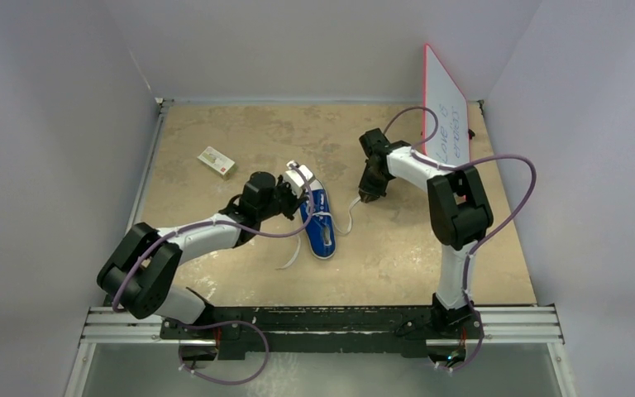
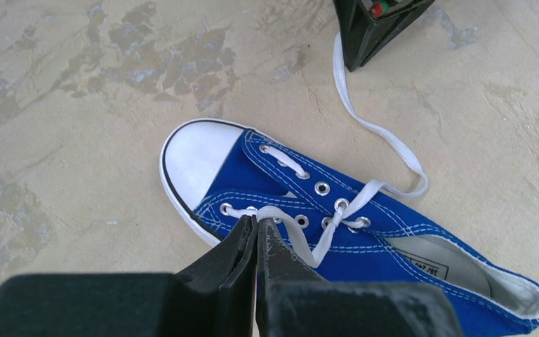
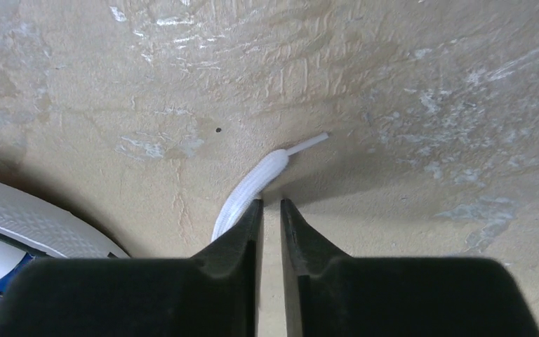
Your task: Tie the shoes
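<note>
The blue sneaker [image 1: 321,223] lies mid-table with its white toe cap [image 2: 193,158] pointing away from the arms. My left gripper [image 1: 296,192] is over the toe end, shut [image 2: 258,221] with a white lace strand [image 2: 288,223] pinched at its tips by the front eyelets. A long lace [image 2: 379,133] trails from the crossed laces to my right gripper [image 2: 356,63]. In the right wrist view that lace end [image 3: 253,186] lies against the outside of the left finger. The right gripper [image 3: 271,202] is down at the table, all but shut, with only a thin slit of bare table between its fingers.
A small white-and-red box [image 1: 216,162] lies at the back left. A white board with a red edge [image 1: 445,107] stands at the back right. Another lace end [image 1: 289,255] trails off the shoe's left side. The shoe's white sole [image 3: 28,217] shows left of the right gripper.
</note>
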Robot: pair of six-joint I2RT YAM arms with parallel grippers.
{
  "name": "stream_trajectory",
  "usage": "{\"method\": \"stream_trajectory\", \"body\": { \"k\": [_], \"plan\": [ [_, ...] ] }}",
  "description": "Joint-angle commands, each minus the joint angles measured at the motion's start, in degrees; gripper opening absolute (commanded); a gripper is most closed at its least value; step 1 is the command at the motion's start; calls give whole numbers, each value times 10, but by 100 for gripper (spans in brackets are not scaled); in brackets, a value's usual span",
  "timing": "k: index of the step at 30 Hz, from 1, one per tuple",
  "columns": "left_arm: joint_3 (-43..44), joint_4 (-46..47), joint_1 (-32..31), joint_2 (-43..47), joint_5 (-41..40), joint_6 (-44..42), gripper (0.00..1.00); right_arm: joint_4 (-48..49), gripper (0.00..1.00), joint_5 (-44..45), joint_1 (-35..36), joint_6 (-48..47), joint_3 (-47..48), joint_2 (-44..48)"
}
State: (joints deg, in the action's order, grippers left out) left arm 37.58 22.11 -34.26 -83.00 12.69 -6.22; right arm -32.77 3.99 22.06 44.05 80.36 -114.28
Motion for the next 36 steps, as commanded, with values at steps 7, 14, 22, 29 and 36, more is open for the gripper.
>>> {"method": "stream_trajectory", "body": {
  "k": [7,14,22,29,36],
  "plan": [
    [43,6,-3,-28,-11,-58,0,18,51,-18,8,-71,-21,79],
    [47,7,-3,-40,-4,-71,0,4,62,-8,32,-73,10,28],
    [43,51,3,-56,-2,-94,0,-22,53,40,53,-20,35,-34],
    [54,50,10,-56,11,-98,0,-9,6,17,45,15,-17,-24],
    [9,102,10,-33,28,-57,0,164,0,-173,-8,-218,18,26]
  ]
}}
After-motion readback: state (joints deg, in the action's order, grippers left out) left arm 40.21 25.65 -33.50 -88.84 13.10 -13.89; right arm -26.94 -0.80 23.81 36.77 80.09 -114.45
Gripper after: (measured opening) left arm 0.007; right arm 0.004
